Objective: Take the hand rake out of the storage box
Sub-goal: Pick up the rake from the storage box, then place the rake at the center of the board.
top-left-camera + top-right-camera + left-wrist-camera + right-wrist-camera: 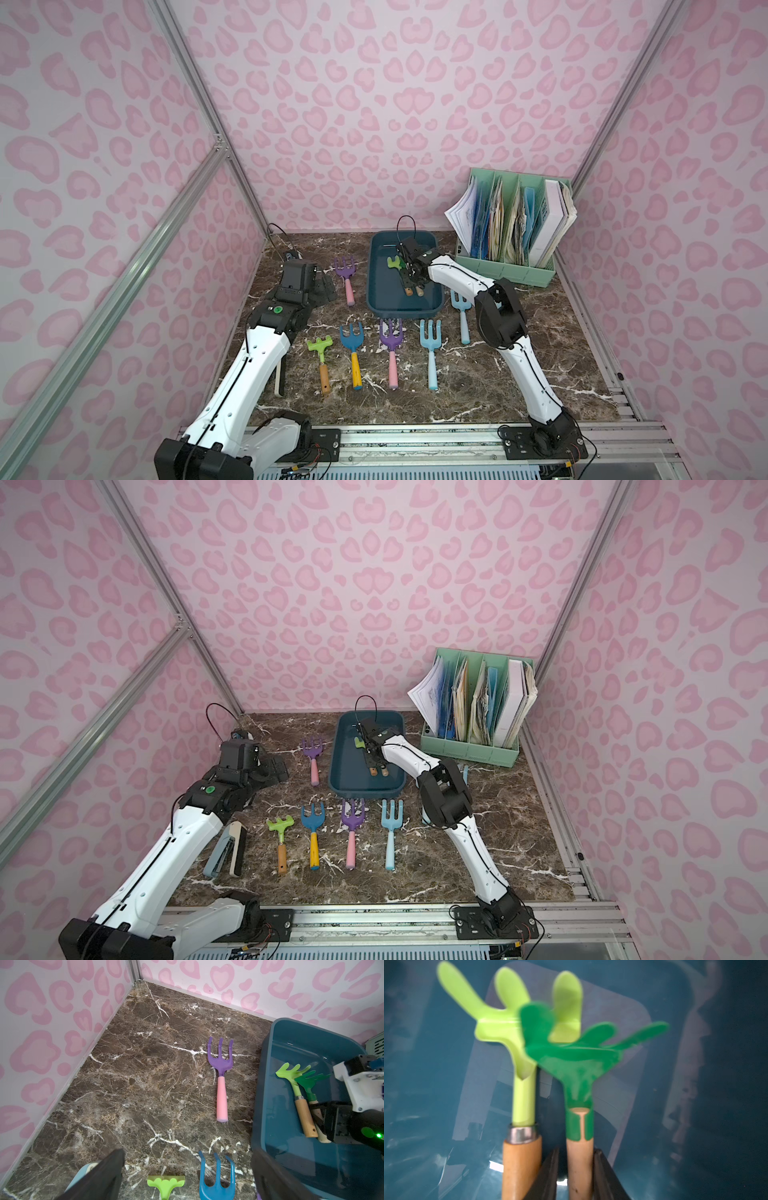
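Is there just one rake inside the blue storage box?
No, two lie side by side in the storage box: a light green rake and a dark green rake.

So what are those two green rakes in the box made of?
The dark green rake: matte, patchy head, probably painted metal; pale bare wood handle. The light green rake: glossy head, plastic or painted metal; shiny metal collar, orange-brown wood handle.

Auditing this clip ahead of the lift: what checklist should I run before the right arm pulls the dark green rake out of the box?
1. Jaws of the right gripper straddle the handle of the dark green rake: ok.
2. Both fingers tight on that handle: cannot tell.
3. The light green rake clear of it: not ok, heads overlap.
4. The left gripper open, outside the storage box: ok.
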Robot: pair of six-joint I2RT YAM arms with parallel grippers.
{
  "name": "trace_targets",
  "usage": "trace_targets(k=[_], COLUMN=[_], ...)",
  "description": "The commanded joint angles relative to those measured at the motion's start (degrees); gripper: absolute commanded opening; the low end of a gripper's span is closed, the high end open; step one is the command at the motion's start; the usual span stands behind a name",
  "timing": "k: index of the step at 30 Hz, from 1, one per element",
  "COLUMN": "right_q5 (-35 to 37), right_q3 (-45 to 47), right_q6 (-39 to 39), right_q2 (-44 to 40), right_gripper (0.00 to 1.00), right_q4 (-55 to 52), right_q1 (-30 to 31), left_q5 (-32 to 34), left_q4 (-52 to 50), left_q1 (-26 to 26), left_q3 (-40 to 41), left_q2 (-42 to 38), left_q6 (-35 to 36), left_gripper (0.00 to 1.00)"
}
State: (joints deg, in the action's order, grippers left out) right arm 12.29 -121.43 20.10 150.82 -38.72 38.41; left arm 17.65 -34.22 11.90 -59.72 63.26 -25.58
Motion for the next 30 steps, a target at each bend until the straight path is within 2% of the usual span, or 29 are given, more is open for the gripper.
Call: trace_targets(k=[1,5,8,11,13,15,17,20,23,26,30], right_q5=[0.9,2.0,3.1,4.2,5.3,6.4,7.7,7.8,5.0,2.8,0.0], right_q3=[-0.6,-1.1,0.2,2.6,6.6,14.0,25.4,46.7,62.5,70.2,71.9], right_q6=[1.6,2.2,2.5,2.7,2.9,3.1,3.3,4.4,6.5,6.6,6.1], right_q2=[0.9,-1.3,-5.9,-11.8,-17.6,-25.3,-34.6,-50.0,-60.2,-64.0,-61.2], right_gripper=[0.26,0.12,0.06,0.0,0.0,0.0,0.0,0.0,0.0,0.0,0.0], right_q4=[-2.5,-3.0,-2.1,-0.8,0.6,2.6,6.2,11.8,14.3,17.5,18.1], right_q1=[0.0,-0.2,0.0,0.2,0.5,0.2,-0.7,-5.7,-15.5,-23.0,-28.8], left_q5=[1.0,0.1,-0.2,-6.4,-10.6,-8.4,-4.5,-3.1,-3.9,-2.2,-2.5], left_q4=[-1.2,-0.7,0.1,4.8,9.2,7.6,4.0,4.8,6.1,3.5,6.2], left_q1=[0.0,0.0,0.0,0.1,1.1,3.6,6.9,9.8,10.0,10.0,10.0], left_q3=[-1.0,-0.5,-0.2,1.4,3.0,0.8,-3.1,-4.1,-3.6,-5.1,-2.5], left_q2=[0.5,-0.4,-1.4,-3.2,-3.2,-0.4,3.5,5.6,5.6,6.2,2.6], left_q6=[-0.2,-0.4,-2.1,-6.6,-8.2,-9.2,-9.3,-8.3,-6.0,-4.7,-5.8], left_gripper=[0.99,0.99,0.99,0.99,0.99,0.99,0.99,0.99,0.99,0.99,0.99])
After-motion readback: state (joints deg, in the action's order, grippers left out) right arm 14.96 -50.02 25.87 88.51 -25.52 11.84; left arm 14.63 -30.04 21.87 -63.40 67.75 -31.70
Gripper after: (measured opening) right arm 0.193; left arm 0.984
